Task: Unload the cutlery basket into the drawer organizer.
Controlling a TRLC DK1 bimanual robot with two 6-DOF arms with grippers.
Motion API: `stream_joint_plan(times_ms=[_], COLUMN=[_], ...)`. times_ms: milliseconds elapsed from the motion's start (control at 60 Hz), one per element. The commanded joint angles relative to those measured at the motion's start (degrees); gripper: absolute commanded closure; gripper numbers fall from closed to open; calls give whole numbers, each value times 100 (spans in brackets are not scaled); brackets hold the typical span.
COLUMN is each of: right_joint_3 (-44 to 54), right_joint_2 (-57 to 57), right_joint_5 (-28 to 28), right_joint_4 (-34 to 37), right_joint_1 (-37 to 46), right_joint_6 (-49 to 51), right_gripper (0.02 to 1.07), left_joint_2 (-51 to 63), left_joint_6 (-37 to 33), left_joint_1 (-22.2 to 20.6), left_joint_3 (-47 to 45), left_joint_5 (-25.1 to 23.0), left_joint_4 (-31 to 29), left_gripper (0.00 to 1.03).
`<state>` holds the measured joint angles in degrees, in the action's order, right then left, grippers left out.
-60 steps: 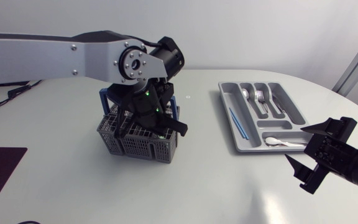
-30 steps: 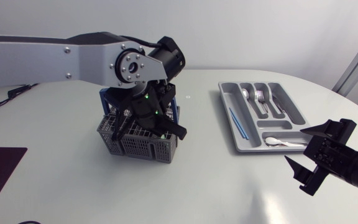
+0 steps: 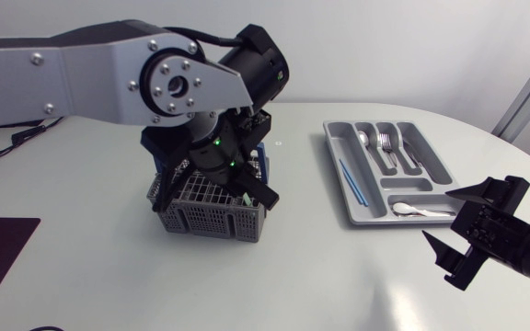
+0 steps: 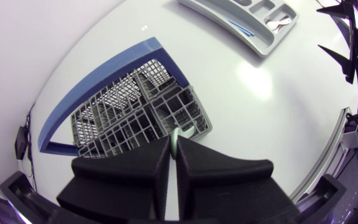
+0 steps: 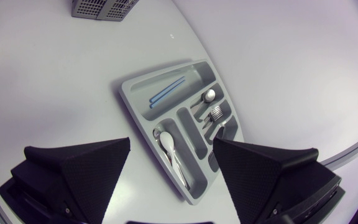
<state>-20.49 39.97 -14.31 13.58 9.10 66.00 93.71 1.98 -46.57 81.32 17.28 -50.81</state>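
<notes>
Found no text, label, brand, number or sign that could be read, in any view. Noted only a tiny pale mark on the worktop, just beyond the cutlery basket, too small to make out.
</notes>
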Motion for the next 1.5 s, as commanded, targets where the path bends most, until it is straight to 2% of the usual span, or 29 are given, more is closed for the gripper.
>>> stream_joint_plan(times_ms=[0,183,433,783,833,917,1033,1083,1217,1300,1383,1483], right_joint_3=[168,159,72,-517,-649,-930,-1133,-1159,-1159,-1168,-1168,-1203], right_joint_2=[-50,-85,-428,-1043,-1114,-1254,-1404,-1448,-1492,-1527,-1553,-1474], right_joint_5=[7,7,-2,-55,-55,-64,-64,-64,-64,-64,-55,15], right_joint_4=[83,109,303,751,856,1085,1252,1287,1313,1313,1278,1217], right_joint_1=[-23,-23,-198,-752,-902,-1200,-1605,-1701,-2009,-2176,-2361,-2659], right_joint_6=[27,27,-149,-1230,-1467,-1871,-2355,-2495,-2847,-3031,-3181,-3365], right_gripper=[11,11,11,11,11,11,11,11,11,11,12,14], left_joint_2=[-178,-380,-916,-1681,-1716,-1760,-1742,-1707,-1452,-1276,-1048,-872], left_joint_6=[-215,-488,-655,-620,-585,-497,-382,-365,-277,-259,-215,-207], left_joint_1=[-81,-133,-160,-169,-151,-2,236,262,201,130,104,16], left_joint_3=[68,112,183,376,385,341,121,-11,-231,-318,-362,-406], left_joint_5=[153,461,487,373,162,-471,-1447,-1675,-2106,-2194,-2528,-2563], left_joint_4=[-175,-281,-456,-536,-518,-325,185,466,1020,1328,1530,1732], left_gripper=[100,100,100,100,100,100,100,100,100,100,100,100])
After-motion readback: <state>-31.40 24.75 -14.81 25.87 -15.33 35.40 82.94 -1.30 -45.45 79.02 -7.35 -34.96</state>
